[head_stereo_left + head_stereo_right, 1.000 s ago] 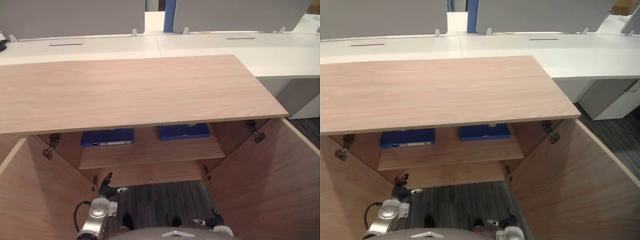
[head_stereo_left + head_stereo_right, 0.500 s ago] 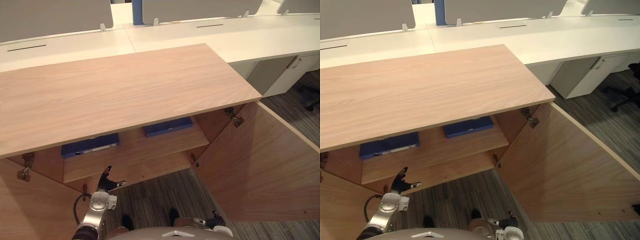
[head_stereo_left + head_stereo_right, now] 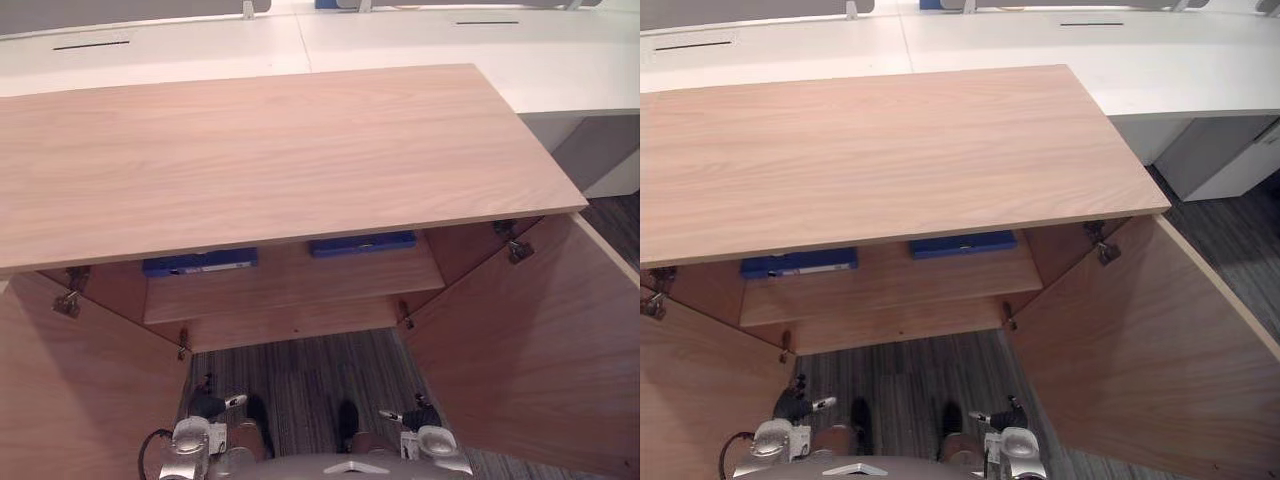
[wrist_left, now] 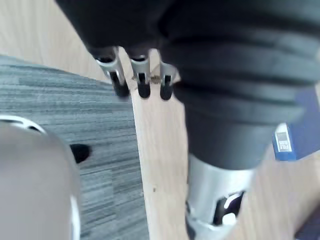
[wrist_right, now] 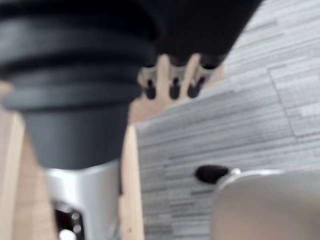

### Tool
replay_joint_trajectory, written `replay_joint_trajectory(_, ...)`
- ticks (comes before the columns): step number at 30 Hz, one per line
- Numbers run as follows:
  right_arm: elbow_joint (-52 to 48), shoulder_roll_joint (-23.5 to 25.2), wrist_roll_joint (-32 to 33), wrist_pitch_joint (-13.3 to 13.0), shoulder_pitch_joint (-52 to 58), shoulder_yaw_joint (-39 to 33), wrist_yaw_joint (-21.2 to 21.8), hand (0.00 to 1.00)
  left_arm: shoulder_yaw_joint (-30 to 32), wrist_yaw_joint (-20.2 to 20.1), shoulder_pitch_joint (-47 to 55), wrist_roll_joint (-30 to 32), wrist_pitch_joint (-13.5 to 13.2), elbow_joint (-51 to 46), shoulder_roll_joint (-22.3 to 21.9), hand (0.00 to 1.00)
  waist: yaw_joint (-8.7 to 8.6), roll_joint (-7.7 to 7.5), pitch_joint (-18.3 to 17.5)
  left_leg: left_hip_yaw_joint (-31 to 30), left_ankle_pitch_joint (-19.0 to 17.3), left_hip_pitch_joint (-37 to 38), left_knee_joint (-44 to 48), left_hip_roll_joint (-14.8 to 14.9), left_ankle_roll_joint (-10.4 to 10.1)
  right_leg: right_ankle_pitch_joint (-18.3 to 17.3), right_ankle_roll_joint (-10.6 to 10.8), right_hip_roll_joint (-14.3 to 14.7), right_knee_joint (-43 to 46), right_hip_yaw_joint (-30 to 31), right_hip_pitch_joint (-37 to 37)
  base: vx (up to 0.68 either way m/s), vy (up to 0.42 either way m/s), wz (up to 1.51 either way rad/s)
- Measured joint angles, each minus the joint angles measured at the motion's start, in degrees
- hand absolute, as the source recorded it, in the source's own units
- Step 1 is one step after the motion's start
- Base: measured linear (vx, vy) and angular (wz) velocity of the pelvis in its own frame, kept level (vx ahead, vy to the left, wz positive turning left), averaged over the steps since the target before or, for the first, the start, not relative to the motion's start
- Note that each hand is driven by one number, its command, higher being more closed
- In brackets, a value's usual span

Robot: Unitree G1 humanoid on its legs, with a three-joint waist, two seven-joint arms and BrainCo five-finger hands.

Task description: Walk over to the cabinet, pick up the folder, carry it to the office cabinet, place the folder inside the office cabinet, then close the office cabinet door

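Folder check, left eye view: two blue ones lie flat at the back of the shelf (image 3: 290, 290) inside the wooden cabinet (image 3: 280, 160), partly hidden under the front edge of its top. The left blue folder (image 3: 200, 263) sits toward the shelf's left end, the right blue folder (image 3: 362, 243) toward its right end, well apart from each other. Both doors stand wide open, left door (image 3: 80, 390) and right door (image 3: 530, 350), with grey striped carpet (image 3: 300, 370) between them. Left hand (image 3: 207, 405) hangs low by the inner edge of the left door, below the shelf's front edge, thumb sticking out sideways, well apart from both folders. Right hand (image 3: 421, 414) hangs just as low by the inner edge of the right door. Right eye view: same layout, both hands down near the carpet, arms tucked in close. Left wrist view: fingers (image 4: 142, 82) point straight down in a tight row side by side, relaxed, holding nothing; past them are the shelf's front edge and carpet, with a labelled corner of the left blue folder off to the side. Right wrist view: fingers (image 5: 173, 89) also straight, close together, empty, hanging over carpet beside a wooden door edge.
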Motion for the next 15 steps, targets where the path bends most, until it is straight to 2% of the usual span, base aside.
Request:
replay_joint_trajectory(2, -0.12, 0.01, 0.0, 0.0, 0.16, -0.46, -0.53, 0.0, 0.45, 0.88, 0.09, 0.38, 0.4, -0.1, -0.49, 0.0, -0.04, -0.05, -0.03, -0.28, -0.06, 0.07, -0.38, -0.08, -0.29, -1.34, -0.5, -0.25, 1.65, -0.31, -0.96, -0.1, -0.037, 0.1)
replay_joint_trajectory(4, -0.03, -0.03, 0.01, -0.02, 0.45, -1.18, -0.61, 0.0, 0.66, 1.13, 0.21, 0.38, 0.61, 0.02, -0.89, 0.0, -0.12, -0.1, -0.06, -1.11, 0.33, 1.75, -2.67, -0.87, -0.51, -1.72, 0.06, -0.46, 1.89, 0.16, -0.62, -0.09, -0.011, -0.11)
replay_joint_trajectory(6, -0.21, 0.17, 0.57, -0.07, 1.56, -2.77, -0.68, 0.0, 0.51, 1.19, 0.34, 0.44, 0.92, 0.88, -1.15, 0.0, -0.74, -0.25, -1.11, -0.79, 3.48, 6.9, -11.61, -2.63, -0.07, -1.16, 0.43, -0.75, -0.24, 0.94, 0.92, -0.02, 0.021, -0.2)
replay_joint_trajectory(8, -0.13, 0.11, 1.11, 0.01, 2.18, -3.6, -0.69, 0.0, 0.05, 1.21, 0.26, 0.89, 1.19, 2.39, -1.19, 0.0, -1.28, -0.02, -2.14, -0.03, 5.38, 8.65, -15.98, -2.96, 0.23, -1.01, 0.62, -0.55, -1.9, 1.73, 1.26, 0.01, 0.045, -0.16)
replay_joint_trajectory(12, 0.56, 0.14, 1.2, 0.45, 3.43, -5.0, -0.73, 0.0, -0.6, 1.43, -0.28, 2.4, 1.74, 3.59, -1.14, 0.0, -1.64, -0.22, -2.47, 1.18, 5.67, 10.48, -15.98, -3.04, 0.53, 0.76, 1.06, -0.15, -4.32, 3.47, 3.31, 0.04, 0.018, -0.2)
replay_joint_trajectory(15, 0.62, 0.09, 1.26, 0.61, 4.26, -5.37, -0.76, 0.0, -0.53, 1.5, -0.56, 3.01, 1.89, 4.99, -1.06, 0.0, -1.78, -0.13, -2.52, 2.63, 4.79, 11.98, -15.96, -3.0, 0.63, 0.82, 1.1, 0.22, -4.77, 5.24, 4.1, 0.08, 0.004, -0.32)
